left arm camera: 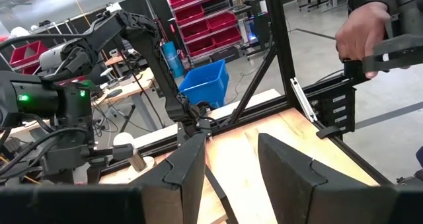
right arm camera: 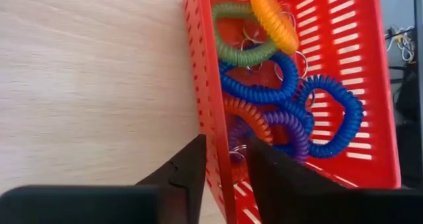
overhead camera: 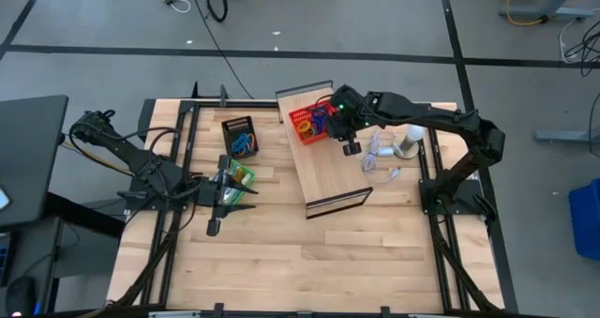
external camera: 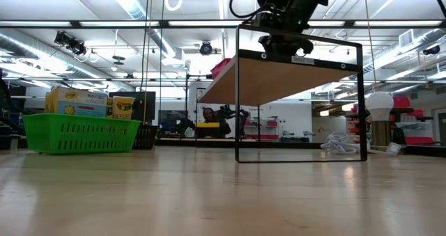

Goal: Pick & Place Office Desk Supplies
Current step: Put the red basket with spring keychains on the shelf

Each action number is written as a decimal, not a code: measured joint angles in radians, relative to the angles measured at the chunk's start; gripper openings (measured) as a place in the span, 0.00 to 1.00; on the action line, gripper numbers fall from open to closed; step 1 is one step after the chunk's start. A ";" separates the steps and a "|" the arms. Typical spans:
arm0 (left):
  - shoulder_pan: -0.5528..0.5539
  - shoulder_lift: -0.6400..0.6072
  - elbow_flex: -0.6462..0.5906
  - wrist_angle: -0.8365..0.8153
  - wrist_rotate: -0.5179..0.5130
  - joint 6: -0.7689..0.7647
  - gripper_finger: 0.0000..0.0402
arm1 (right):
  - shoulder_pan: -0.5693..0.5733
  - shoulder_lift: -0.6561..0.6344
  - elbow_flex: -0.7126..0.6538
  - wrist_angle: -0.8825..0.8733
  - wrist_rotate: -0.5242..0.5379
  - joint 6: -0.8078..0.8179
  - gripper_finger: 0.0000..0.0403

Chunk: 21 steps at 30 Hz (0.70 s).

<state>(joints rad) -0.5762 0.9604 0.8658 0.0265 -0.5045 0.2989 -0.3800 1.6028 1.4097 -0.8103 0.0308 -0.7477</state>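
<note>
- Two dark fingers of the right gripper stand parted, straddling the red basket's wall, gripping nothing.
- Coiled loops lie tangled inside that basket on the raised wooden shelf: probably light, springy, prone to snag; best pinched across one coil.
- Left gripper waits open near the green basket.
</note>
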 joint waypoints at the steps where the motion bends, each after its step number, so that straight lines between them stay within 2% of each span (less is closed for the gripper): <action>1: 0.000 0.000 0.000 0.000 0.000 0.000 0.36 | 0.004 0.000 0.000 -0.001 0.000 0.003 0.30; 9: 0.000 0.000 0.000 0.000 0.000 0.000 0.36 | 0.058 -0.011 0.001 0.017 0.086 0.011 0.39; 16: 0.000 0.000 0.000 0.000 0.000 0.000 0.36 | 0.130 -0.061 0.001 0.067 0.175 0.033 0.40; 19: 0.000 0.000 0.000 0.000 0.000 0.000 0.36 | 0.174 -0.074 0.001 0.070 0.171 0.037 0.37; 21: 0.000 0.000 0.000 0.000 0.000 0.000 0.36 | 0.200 -0.076 0.001 0.064 0.149 0.037 0.29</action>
<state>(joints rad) -0.5764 0.9604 0.8658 0.0261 -0.5045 0.2989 -0.1801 1.5272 1.4109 -0.7467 0.1794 -0.7107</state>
